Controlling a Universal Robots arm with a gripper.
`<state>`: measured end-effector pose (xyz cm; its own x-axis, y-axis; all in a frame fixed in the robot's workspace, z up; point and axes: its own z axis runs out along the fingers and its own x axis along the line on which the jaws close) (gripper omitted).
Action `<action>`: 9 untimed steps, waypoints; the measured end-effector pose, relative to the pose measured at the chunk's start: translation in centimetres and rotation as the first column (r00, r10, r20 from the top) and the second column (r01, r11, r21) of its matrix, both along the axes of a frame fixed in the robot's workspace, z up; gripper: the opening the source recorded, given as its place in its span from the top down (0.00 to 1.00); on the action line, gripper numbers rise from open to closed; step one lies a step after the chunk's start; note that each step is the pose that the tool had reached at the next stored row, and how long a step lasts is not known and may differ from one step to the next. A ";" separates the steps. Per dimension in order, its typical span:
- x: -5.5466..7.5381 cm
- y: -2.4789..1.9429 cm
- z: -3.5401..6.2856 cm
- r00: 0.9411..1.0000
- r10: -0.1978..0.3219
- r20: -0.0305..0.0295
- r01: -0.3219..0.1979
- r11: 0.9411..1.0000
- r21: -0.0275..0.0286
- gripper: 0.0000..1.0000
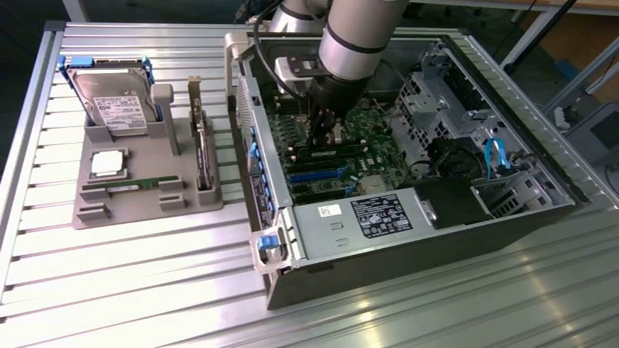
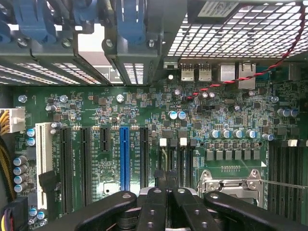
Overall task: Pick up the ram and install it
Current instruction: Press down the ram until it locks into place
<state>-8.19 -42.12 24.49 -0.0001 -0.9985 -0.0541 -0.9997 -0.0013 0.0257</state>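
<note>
Gripping state: the gripper [image 2: 168, 182] is staying out of contact with any loose part; its black fingers [image 2: 155, 204] are pressing together, closed on nothing I can make out.
Wrist view, nearest: the closed tips are hanging just over the memory slots [image 2: 183, 155], whose white latches are standing at the far ends; whether a stick is sitting in them I cannot tell.
Wrist view, farther: the motherboard [image 2: 96, 110] is spreading out beyond, with a blue slot [image 2: 124, 154] and the metal processor socket [image 2: 231, 180] lying beside the memory slots.
Exterior view, extra: the arm [image 1: 353, 36] is reaching down into the open computer case [image 1: 406, 217], which is lying on its side on the tabletop [image 1: 145, 290].
Ram: a green ram [image 1: 121, 186] is lying flat in the grey holder [image 1: 145, 206], toward the tabletop edge on the exterior view's left.
Ram against gripper: the two are sitting well apart, the holder outside the case and the gripper [image 1: 322, 134] inside it.
Holder, farther back: a silver processor [image 1: 106, 163], an expansion card [image 1: 201, 156] and a hard drive [image 1: 114, 101] are standing behind the ram.
</note>
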 end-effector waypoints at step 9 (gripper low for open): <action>0.0 0.00 -0.58 1.000 0.000 0.000 0.000 1.000 0.000 0.90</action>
